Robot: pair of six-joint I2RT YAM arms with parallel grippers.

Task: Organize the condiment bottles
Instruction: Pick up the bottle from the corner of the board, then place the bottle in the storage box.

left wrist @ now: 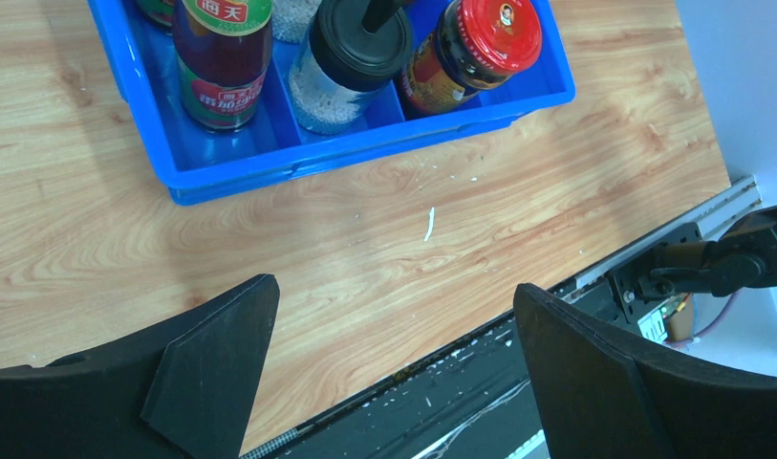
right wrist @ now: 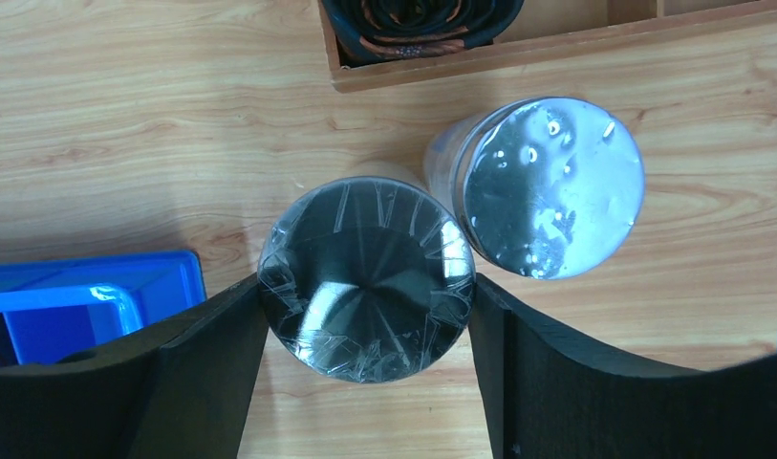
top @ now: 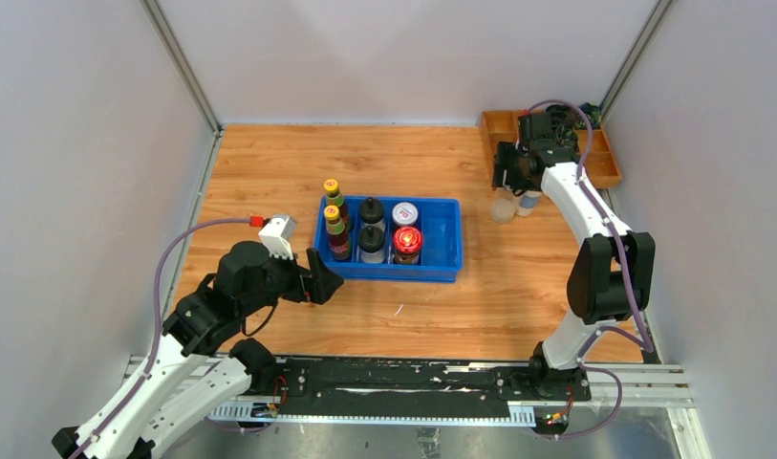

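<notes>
**Lighting: bright, even, usable in all three views**

Diffuse overhead light, exposure fine. Top view: short soft shadows on the table (top: 269,172), walls (top: 78,143) read flat grey, red lid (top: 407,237) glows oversaturated. Left wrist: bin (left wrist: 298,158) sharp, left hand (left wrist: 394,292) soft-edged and near black, no surface detail. Right wrist: far jar (right wrist: 553,186) lid throws speckled glare, near jar (right wrist: 365,279) lid mirrors dark, film creases glint. Soft shadow to its left.

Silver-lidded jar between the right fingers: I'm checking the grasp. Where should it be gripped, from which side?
By its round sides near the lid, from straight above: the silver-lidded jar stands upright, and the second jar crowds one side, so the right gripper should span the free flanks.
</notes>
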